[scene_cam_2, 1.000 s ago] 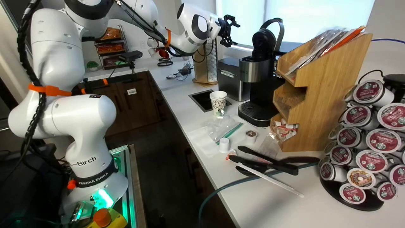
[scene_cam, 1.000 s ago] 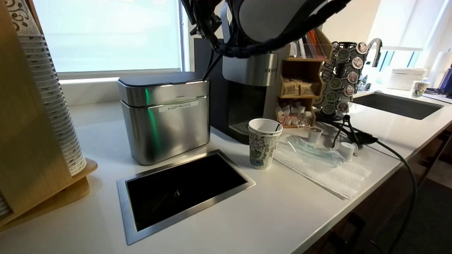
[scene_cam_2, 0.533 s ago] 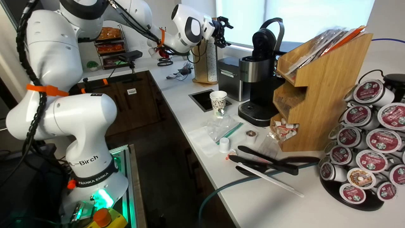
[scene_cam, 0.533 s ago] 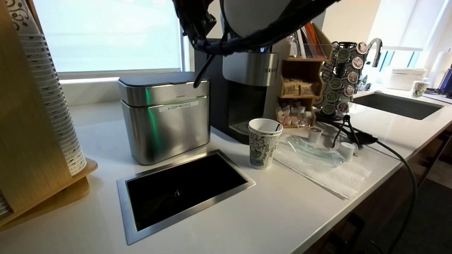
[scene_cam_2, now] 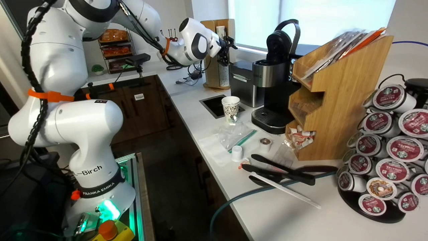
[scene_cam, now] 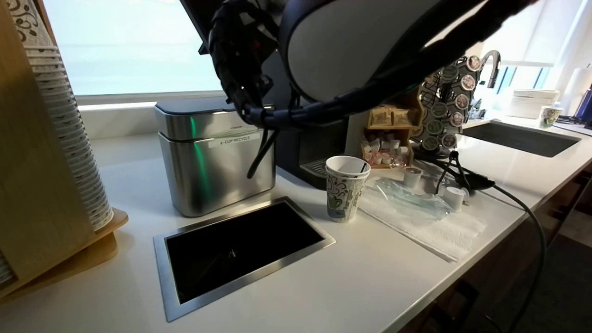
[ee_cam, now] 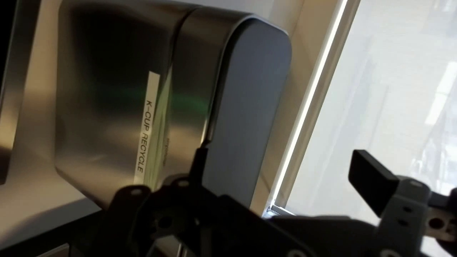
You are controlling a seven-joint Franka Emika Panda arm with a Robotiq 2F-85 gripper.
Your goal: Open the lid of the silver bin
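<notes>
The white counter (scene_cam: 351, 273) carries the silver bin (scene_cam: 217, 173) and paper cups (scene_cam: 344, 196).

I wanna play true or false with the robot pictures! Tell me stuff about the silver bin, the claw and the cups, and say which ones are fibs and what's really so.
1. The bin has a label saying "K-CUP RECYCLE". True.
2. The bin gapes wide open on top. False: the lid is shut.
3. The claw is open. True.
4. The nested cups are near the coffee machine. True.
5. They lie on their sides. False: they stand upright on the counter.
6. The claw is squeezing something. False: nothing is gripped between its fingers.
</notes>
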